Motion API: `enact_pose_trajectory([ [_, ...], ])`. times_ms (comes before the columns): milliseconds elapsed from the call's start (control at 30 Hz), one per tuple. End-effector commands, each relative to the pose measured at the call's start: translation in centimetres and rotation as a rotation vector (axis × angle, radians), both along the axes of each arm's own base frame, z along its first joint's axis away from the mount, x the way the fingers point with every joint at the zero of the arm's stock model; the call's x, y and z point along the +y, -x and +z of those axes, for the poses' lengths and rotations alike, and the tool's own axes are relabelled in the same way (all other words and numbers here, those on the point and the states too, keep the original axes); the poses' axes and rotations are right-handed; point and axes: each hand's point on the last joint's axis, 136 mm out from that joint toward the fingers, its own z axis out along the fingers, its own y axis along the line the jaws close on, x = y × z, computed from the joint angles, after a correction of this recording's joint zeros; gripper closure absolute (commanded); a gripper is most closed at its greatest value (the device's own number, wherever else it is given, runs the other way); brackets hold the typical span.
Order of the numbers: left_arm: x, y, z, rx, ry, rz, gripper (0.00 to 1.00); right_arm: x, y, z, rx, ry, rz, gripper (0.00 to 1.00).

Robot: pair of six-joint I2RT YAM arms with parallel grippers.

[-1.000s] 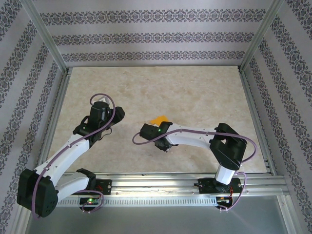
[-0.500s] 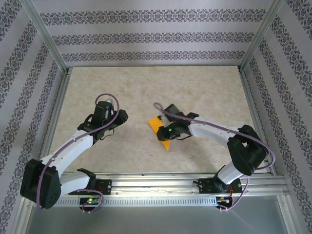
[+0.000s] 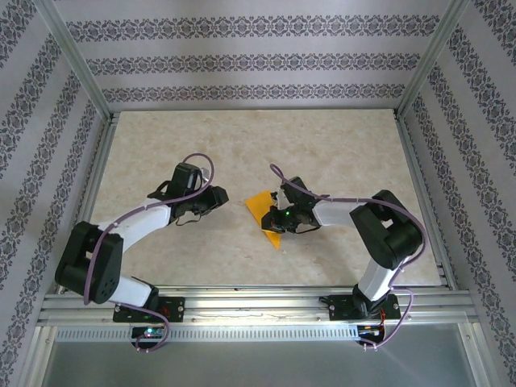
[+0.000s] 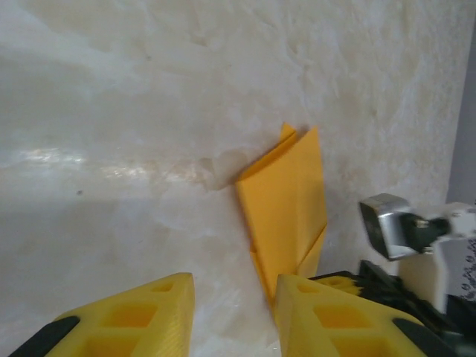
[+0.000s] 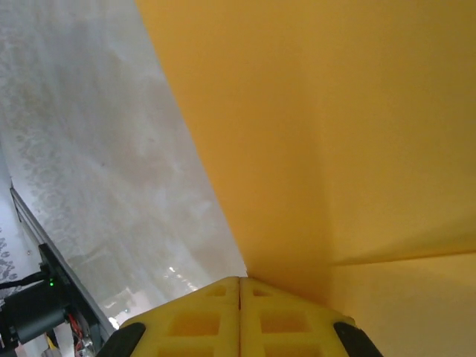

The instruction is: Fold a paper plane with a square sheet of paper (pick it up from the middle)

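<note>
Half folded at best, judging by the outline. Starting closest in, on the right wrist view: looking at the right gripper with its ridged yellow fingers pressed together, apparently pinching the edge of the sheet of paper right at a crease running off sideways. Seeing thin, smooth, matte orange-yellow stock, floppy by the look of it. Moving out to the left wrist view: finding the left gripper with fingers spread apart, holding nothing, lining up just beside the sheet's near end. Noticing a slim wedge shape there, with layered flaps and a little split at the far tip. Pulling back further: spotting that wedge down at mid-counter, pale marbled and a bit shiny, between both grippers, with patterned walls behind.

Worrying mostly about tearing or crumpling, from tugging on the right while clamping on the left. Also fretting over sliding on that slick surface, catching just one flap and popping the fold open, or bumping grippers while working this close.
</note>
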Motion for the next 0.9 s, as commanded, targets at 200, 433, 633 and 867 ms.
enact_pose_trajectory([
  [200,-4.4,-0.8,1.1,-0.015,0.121,-0.105,0.67,1.3,0.9,-1.3,0.063,-0.078,-0.097,0.94],
  [433,-8.9,-0.9,0.5,0.027,0.165,-0.19,0.77,1.6,1.4,-1.6,0.094,-0.042,-0.207,0.93],
  [633,-10.5,-0.5,-2.7,0.102,0.123,-0.161,0.85,1.8,1.5,-1.0,0.055,-0.043,-0.278,0.93],
  [867,-10.6,-0.6,-5.1,0.141,0.123,-0.131,0.87,1.8,1.8,-1.1,0.042,-0.072,-0.349,0.93],
])
